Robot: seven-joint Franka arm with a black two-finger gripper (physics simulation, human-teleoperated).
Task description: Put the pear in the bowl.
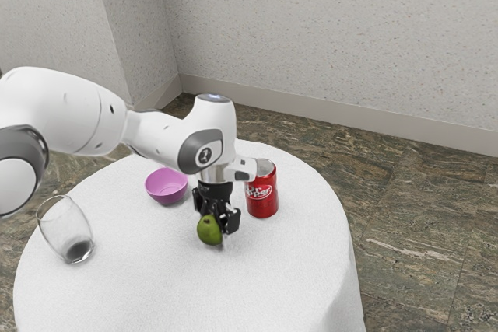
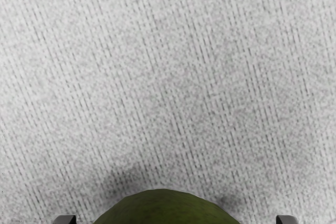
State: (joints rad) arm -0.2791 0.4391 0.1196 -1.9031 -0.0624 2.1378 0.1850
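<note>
Pointing straight down from my bent wrist, I have my gripper low over the white tablecloth, jaws spread wide around the green pear, one at each side, not pinching it. So the pear is between them, outside the bowl. Above, my arm reaches in from the exterior view's left; its round badge is too small to read. Near my hand stands a red can, white "Dr Pepper" lettering partly hidden. Farther off are the pink bowl and then a clear glass.
</note>
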